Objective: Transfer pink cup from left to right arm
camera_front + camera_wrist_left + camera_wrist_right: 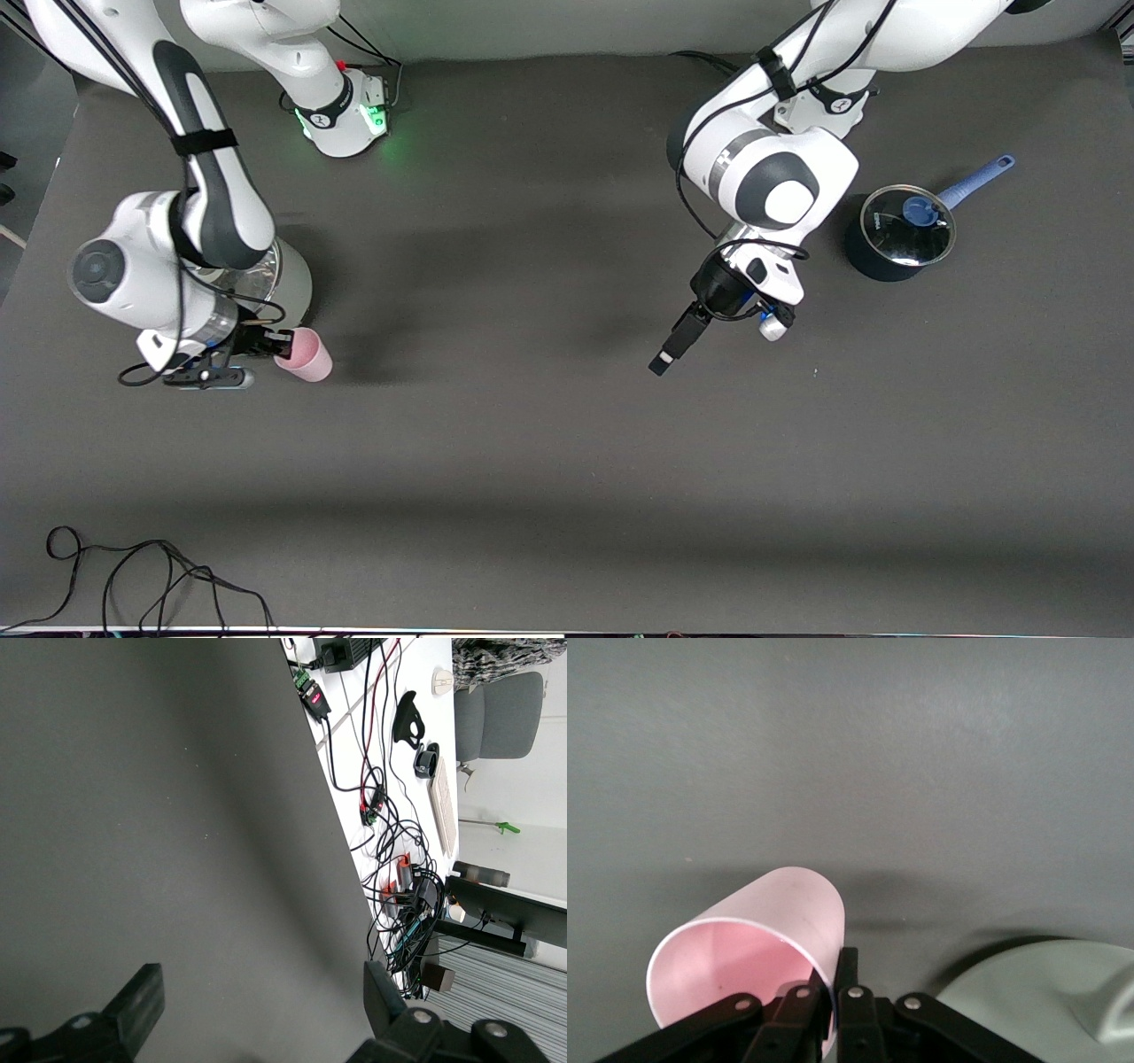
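The pink cup point(306, 356) is a small pale-pink tumbler held tilted in the air toward the right arm's end of the table. My right gripper point(271, 344) is shut on its rim. In the right wrist view one finger sits inside the pink cup point(775, 926) and the other outside, so the right gripper point(834, 973) pinches the wall. The cup is clear of the table. My left gripper point(684, 342) hangs over the table's middle, apart from the cup. In its own wrist view the left gripper point(263, 992) stands open with only bare grey table between its fingers.
A dark saucepan point(899, 232) with a glass lid and blue handle stands near the left arm's base. A pale pot point(291, 282) sits beside the cup, partly under the right arm; the pot point(1045, 992) also shows in the right wrist view. Loose cables point(159, 576) lie at the front edge.
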